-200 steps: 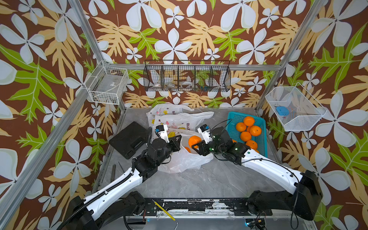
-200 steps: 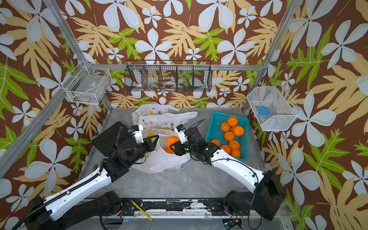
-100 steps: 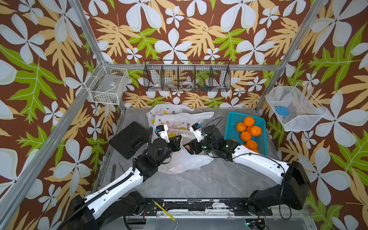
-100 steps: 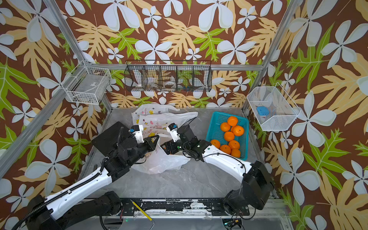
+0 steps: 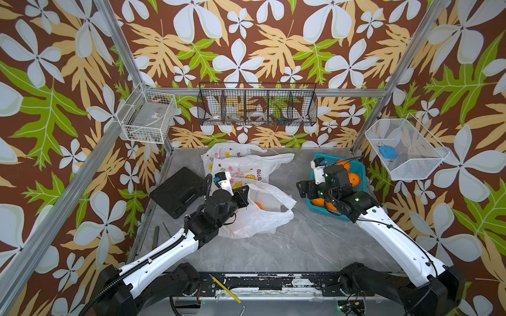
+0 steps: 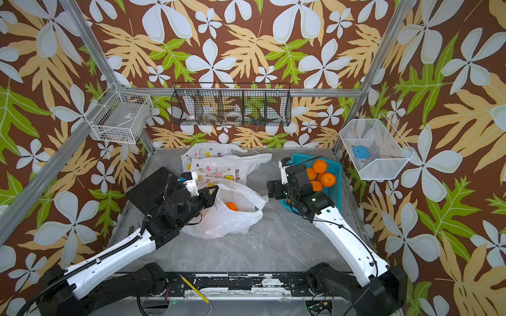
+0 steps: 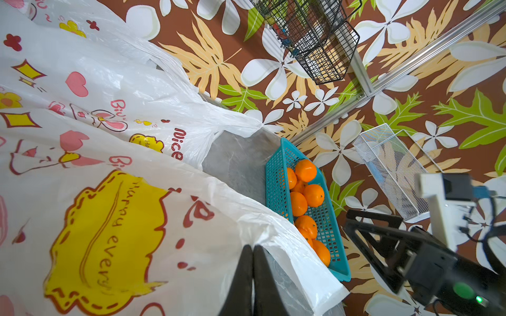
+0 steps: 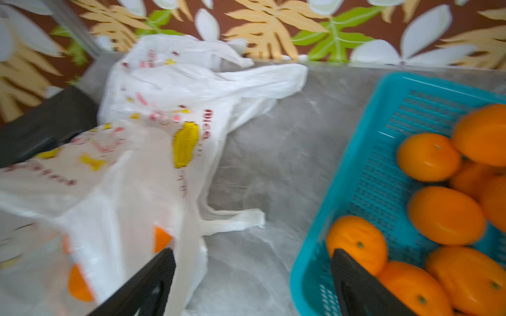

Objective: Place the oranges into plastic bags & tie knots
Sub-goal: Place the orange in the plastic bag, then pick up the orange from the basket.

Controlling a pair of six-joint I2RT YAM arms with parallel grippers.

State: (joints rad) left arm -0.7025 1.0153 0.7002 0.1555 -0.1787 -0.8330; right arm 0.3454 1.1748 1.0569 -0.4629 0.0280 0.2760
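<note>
Holding open bag point(image 5: 262, 219) mouth: left fingers point(image 7: 244, 273) pressed together, pinching its rim | at least two oranges inside, mid-table point(image 5: 273, 251) | right fingers point(image 8: 153, 276) spread, empty, between bag and teal basket point(image 8: 377, 169) | other oranges point(image 6: 319, 166) in basket, far right

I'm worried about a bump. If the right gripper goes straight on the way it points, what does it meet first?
Likely the table between the bag and the basket, perhaps grazing the bag's loose handle; depth is unclear. The right gripper is open and empty.
</note>
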